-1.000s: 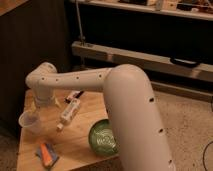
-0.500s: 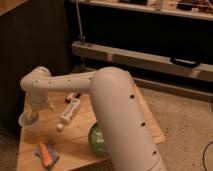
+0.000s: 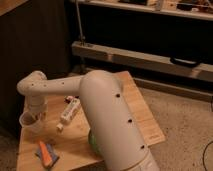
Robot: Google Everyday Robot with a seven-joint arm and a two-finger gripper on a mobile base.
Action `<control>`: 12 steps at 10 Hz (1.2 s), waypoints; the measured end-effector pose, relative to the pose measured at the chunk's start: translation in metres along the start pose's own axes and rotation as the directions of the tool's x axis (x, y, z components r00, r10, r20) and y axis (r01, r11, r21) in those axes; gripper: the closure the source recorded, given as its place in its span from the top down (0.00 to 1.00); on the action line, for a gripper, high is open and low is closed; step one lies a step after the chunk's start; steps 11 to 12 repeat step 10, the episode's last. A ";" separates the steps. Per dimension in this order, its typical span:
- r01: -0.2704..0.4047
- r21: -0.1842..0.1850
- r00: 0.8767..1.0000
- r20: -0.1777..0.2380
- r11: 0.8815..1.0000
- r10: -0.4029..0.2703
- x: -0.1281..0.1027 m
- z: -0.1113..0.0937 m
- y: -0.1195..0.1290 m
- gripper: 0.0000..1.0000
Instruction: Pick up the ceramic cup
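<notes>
The ceramic cup (image 3: 27,120) is small, whitish and tapered. It stands upright near the left edge of the wooden table (image 3: 135,107). My white arm reaches from the lower right across the table to the left. My gripper (image 3: 38,113) hangs down from the wrist, right at the cup's right side and over its rim. Whether it touches the cup is hidden by the wrist. The round green bowl (image 3: 91,142) is almost wholly hidden behind my arm; only a green sliver shows.
A white tube-shaped bottle (image 3: 70,111) lies just right of the cup. An orange and blue object (image 3: 46,152) lies near the table's front left corner. A dark cabinet stands behind the table, and a metal rail and shelf run along the back.
My arm has swung further left and toward the camera, and now covers nearly all of the green bowl. The gripper has come lower, against the cup. The cup has stayed put.
</notes>
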 end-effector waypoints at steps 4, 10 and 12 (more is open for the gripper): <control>0.024 0.055 0.999 -0.029 0.998 -0.022 -0.009 -0.022 0.014 0.00; 0.086 0.113 0.989 -0.129 0.990 -0.071 -0.046 -0.141 0.020 0.00; 0.086 0.113 0.989 -0.129 0.990 -0.071 -0.046 -0.141 0.020 0.00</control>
